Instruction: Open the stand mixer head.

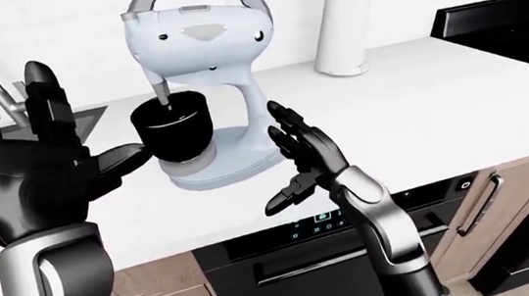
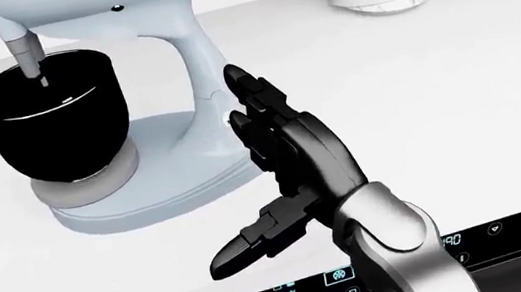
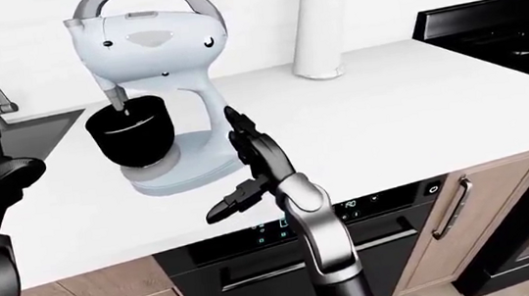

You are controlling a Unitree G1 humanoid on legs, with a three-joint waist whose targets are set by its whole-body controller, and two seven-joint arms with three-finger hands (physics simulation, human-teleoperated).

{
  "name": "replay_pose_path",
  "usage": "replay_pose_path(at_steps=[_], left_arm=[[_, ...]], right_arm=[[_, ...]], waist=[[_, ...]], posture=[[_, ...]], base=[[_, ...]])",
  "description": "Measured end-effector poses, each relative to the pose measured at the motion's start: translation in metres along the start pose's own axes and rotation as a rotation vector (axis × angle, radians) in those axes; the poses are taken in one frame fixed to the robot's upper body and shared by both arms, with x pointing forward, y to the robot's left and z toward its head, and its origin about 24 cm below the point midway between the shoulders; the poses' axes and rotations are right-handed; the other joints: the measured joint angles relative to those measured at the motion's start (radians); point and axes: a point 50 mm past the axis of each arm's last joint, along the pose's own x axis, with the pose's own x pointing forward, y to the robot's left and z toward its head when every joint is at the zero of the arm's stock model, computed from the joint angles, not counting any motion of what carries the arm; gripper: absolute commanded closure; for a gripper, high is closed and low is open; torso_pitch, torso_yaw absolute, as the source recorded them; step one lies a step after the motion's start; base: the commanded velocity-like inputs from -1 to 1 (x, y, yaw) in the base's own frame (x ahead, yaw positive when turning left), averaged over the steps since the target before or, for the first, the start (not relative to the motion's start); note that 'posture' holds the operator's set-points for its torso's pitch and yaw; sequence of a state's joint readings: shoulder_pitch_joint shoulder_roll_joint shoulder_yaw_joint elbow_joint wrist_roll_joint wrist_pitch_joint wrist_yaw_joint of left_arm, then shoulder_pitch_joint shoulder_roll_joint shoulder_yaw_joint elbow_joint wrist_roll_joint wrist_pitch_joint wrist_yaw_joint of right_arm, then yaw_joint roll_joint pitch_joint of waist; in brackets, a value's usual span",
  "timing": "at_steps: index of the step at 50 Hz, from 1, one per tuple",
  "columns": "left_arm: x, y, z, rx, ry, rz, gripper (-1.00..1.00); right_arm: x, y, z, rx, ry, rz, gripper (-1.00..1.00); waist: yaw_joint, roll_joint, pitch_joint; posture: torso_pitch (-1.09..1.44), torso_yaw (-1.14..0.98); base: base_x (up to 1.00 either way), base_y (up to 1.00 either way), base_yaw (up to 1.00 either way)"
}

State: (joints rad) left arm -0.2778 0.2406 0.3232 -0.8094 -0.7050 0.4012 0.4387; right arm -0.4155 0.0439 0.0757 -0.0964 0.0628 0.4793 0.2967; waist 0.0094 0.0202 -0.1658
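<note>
The stand mixer (image 1: pixel 201 88) stands on the bench (image 1: pixel 417 102), head down over the black bowl (image 1: pixel 174 129). Risk: pushing the column sideways would likely slide the mixer instead of tilting the head. The right hand (image 2: pixel 278 160) is spread wide, holding nothing, fingertips at the column; the left hand (image 1: pixel 25 169) is raised, open and empty.

Right hand (image 2: pixel 278 159) fingers spread, tips right beside the pale blue stand mixer (image 2: pixel 158 91) neck; black bowl (image 2: pixel 50 117) at nine o'clock, white counter (image 2: pixel 455 90) beneath.
</note>
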Motion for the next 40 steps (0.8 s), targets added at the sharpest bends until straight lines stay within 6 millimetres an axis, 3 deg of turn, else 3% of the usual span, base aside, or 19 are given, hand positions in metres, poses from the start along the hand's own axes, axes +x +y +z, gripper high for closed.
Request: replay_pose_path(at_steps=[27,33,40], left_arm=[[0.001,0.000,0.001,0.003,-0.004,0.000,-1.00],[0.001,0.000,0.000,0.003,-0.001,-0.001,-1.00],[0.000,-0.001,0.001,0.002,-0.002,-0.004,-1.00]], right_arm=[[0.010,-0.002,0.000,-0.005,-0.014,0.008,-1.00],[-0.001,0.003,0.019,-0.024,-0.058,0.008,-1.00],[-0.027,0.017,0.063,-0.033,-0.174,0.007,-1.00]], waist=[[-0.002,0.004,0.006],[0.001,0.001,0.009],[0.006,-0.004,0.010]], posture=[[-0.19,0.00],[-0.19,0.00],[-0.19,0.00]], base=[[0.00,0.00,0.00],[0.00,0.00,0.00],[0.00,0.00,0.00]])
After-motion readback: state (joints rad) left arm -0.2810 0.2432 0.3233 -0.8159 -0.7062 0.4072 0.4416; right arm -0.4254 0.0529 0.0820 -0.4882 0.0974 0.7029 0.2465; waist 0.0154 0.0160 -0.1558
